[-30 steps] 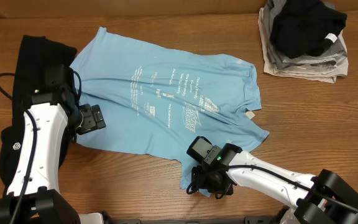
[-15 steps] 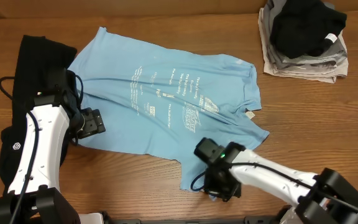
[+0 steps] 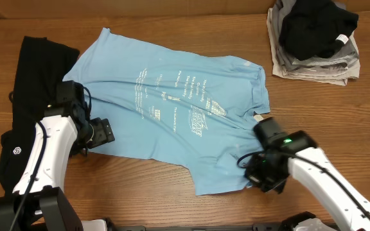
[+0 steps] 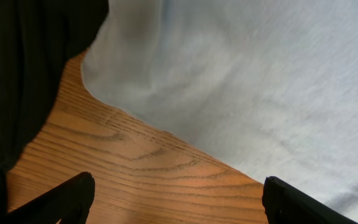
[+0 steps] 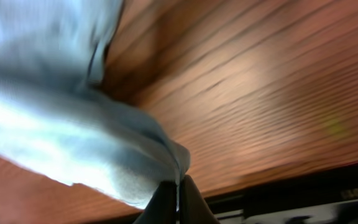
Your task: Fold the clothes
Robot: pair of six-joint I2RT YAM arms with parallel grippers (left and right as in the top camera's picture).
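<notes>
From above, the light blue T-shirt (image 3: 172,102) lies spread and rumpled across the middle of the table (image 3: 172,25), its left edge lapping over a long black garment (image 3: 34,70). A stack of folded clothes (image 3: 313,45) sits well apart at the far right corner. The left gripper (image 3: 103,133) hangs just beside the shirt's lower-left hem. The right gripper (image 3: 257,176) is at the lower-right corner of the cloth.

The left wrist camera shows that gripper's fingers (image 4: 61,199) standing wide apart over bare wood with nothing between them. The pale hem lies just ahead and the black cloth is off to one side.

In the right wrist view, the fingers are pinched together on a bunched fold of blue fabric, lifted slightly off the wood.

The shirt looks light, limp and easily wrinkled, so I'd say it will sag and drag rather than hold shape. Hems and corners seem the best places to take hold.
</notes>
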